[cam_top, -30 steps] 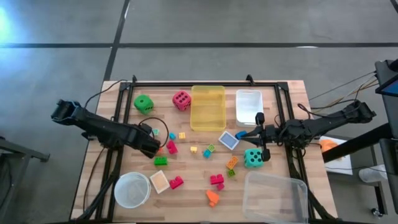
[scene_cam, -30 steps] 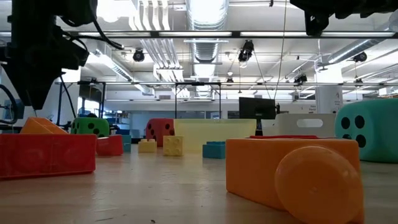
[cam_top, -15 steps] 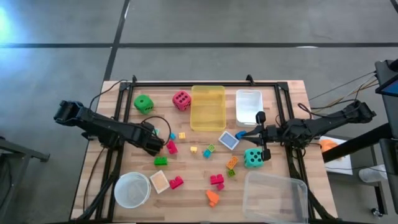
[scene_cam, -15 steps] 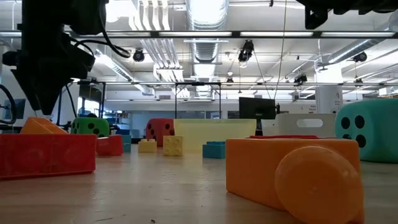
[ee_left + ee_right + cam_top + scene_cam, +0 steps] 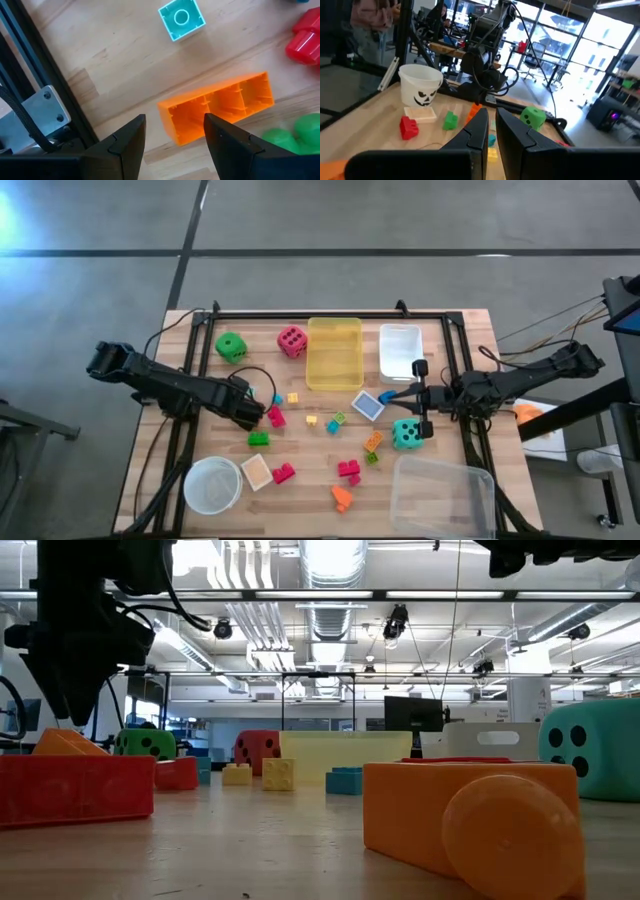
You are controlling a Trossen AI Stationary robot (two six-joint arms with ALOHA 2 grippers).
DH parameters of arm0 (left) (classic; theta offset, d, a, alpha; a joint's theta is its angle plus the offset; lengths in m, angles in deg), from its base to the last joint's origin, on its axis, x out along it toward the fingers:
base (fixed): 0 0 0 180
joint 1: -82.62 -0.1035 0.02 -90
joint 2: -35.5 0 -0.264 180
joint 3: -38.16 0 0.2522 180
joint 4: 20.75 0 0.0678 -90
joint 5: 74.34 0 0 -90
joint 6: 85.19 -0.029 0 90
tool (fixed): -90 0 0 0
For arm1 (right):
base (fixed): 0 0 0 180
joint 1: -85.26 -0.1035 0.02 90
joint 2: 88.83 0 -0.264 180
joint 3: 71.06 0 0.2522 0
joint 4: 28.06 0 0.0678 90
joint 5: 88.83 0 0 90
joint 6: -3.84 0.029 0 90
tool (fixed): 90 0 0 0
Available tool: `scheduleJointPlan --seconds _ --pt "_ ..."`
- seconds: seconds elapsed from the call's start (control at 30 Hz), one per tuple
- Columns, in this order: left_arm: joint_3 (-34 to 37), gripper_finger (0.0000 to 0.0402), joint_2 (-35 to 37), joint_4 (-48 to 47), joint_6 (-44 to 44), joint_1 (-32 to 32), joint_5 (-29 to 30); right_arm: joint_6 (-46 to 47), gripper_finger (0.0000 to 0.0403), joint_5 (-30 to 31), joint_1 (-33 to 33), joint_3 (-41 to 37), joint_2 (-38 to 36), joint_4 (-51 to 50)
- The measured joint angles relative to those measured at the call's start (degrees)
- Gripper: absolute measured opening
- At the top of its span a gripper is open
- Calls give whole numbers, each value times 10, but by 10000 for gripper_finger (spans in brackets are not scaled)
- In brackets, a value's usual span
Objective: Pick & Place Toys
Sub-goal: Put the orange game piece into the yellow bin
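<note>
The orange block (image 5: 217,106) lies hollow side up on the wooden table (image 5: 300,480), on the left half, with the left gripper (image 5: 174,134) poised over one end of it — fingers parted to either side, not touching it. Just beside it in the left wrist view sit a small teal block (image 5: 181,18), a red block (image 5: 305,36) and a green block (image 5: 295,135). A second ago that gripper (image 5: 250,412) was slightly nearer the table's front; it has since edged towards the pink block (image 5: 275,418) and has held there for the last half second. No toy has shifted.

Farther out, the green die (image 5: 231,346) and pink-red die (image 5: 292,340) stand near the yellow bin (image 5: 334,352), and the teal die (image 5: 406,434) sits just below the right gripper (image 5: 390,394) — that one is clenched on nothing and has only turned slightly in place, hovering between the white bin (image 5: 400,350) and the teal die.
</note>
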Motion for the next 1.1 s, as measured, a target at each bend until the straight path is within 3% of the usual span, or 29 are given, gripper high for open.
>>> scheduleJointPlan --seconds 0.13,0.33,0.6,0.77,0.93,1.1 --pt "6 202 0 2 4 0 -2 -19 34 0 0 0 0 0" --pt "37 202 0 14 7 0 -23 51 34 0 0 0 13 -11" --pt "42 202 0 22 8 0 -24 65 42 0 2 0 58 10" --pt "42 202 0 26 7 0 -24 68 112 0 10 0 102 44" --pt "42 202 0 29 6 0 -24 -3 202 14 14 0 136 102" --pt "55 202 0 34 6 0 -26 -19 255 18 14 10 149 102"
